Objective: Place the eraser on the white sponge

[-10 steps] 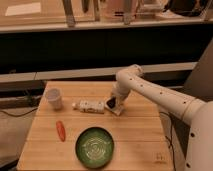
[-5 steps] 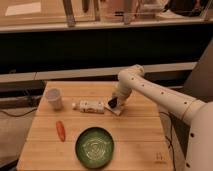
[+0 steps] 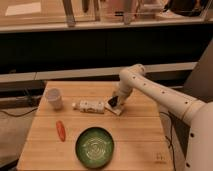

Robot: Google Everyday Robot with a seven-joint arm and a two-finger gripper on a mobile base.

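The white sponge (image 3: 116, 110) lies under my gripper's black finger, right of the table's middle. My gripper (image 3: 116, 99) is at the end of the white arm that reaches in from the right, directly over the sponge. The sponge shows only as a white edge below and around the finger.
A white patterned bottle (image 3: 90, 105) lies on its side just left of the sponge. A white cup (image 3: 54, 98) stands at the back left. An orange carrot-like stick (image 3: 60, 129) lies at the left. A green bowl (image 3: 94, 146) sits near the wooden table's (image 3: 140, 142) front edge.
The arm and gripper have barely moved; the sponge stays under the gripper.
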